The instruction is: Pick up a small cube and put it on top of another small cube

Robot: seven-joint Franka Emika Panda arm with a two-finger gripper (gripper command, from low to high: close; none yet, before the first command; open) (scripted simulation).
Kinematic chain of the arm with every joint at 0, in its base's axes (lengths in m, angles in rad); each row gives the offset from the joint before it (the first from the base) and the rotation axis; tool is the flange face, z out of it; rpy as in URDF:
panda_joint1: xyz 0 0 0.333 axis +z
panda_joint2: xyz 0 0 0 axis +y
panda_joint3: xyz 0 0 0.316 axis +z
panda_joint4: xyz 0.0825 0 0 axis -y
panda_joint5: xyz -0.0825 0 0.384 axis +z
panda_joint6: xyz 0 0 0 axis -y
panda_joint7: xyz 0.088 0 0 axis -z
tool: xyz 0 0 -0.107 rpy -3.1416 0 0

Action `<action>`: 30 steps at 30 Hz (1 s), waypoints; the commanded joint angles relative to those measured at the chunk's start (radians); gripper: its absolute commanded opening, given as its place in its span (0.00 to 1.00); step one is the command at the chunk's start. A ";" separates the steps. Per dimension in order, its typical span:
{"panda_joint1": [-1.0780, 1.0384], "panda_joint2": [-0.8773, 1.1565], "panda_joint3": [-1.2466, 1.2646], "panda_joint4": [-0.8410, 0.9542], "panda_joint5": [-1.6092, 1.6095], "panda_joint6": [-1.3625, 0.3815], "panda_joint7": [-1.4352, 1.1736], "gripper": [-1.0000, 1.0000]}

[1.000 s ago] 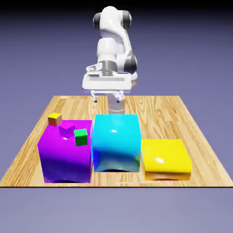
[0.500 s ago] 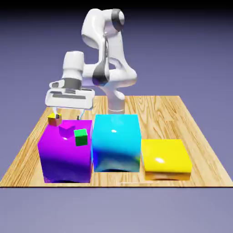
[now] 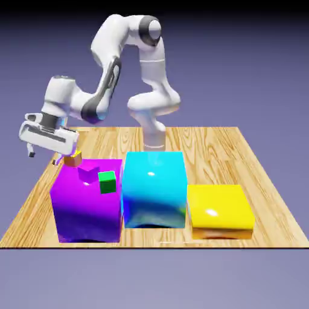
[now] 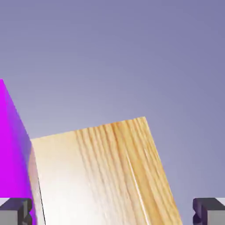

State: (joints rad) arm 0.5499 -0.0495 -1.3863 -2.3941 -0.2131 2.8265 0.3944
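Swinging out from above the table's far middle, the arm now hangs its gripper [image 3: 44, 156] past the exterior view's left edge of the table [image 3: 211, 145], jaws wide apart and empty. No small teal cube shows in either view; it may be lost against the big cyan block [image 3: 154, 187]. An orange cube [image 3: 73, 159] sits just right of the gripper, at the purple block's [image 3: 84, 208] far left corner, so I judge the next move goes rightward
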 commanded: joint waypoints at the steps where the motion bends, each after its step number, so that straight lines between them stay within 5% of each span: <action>1: 0.021 0.012 -0.036 0.000 -0.012 -0.003 0.011 0.50; 7: 0.114 0.077 -0.254 -0.003 -0.087 -0.014 0.090 0.50; 30: 0.689 0.012 -1.046 -0.345 -0.541 0.167 1.036 0.50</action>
State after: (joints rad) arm 1.2372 -0.0378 -2.4319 -2.7389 -0.7542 2.9938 1.4301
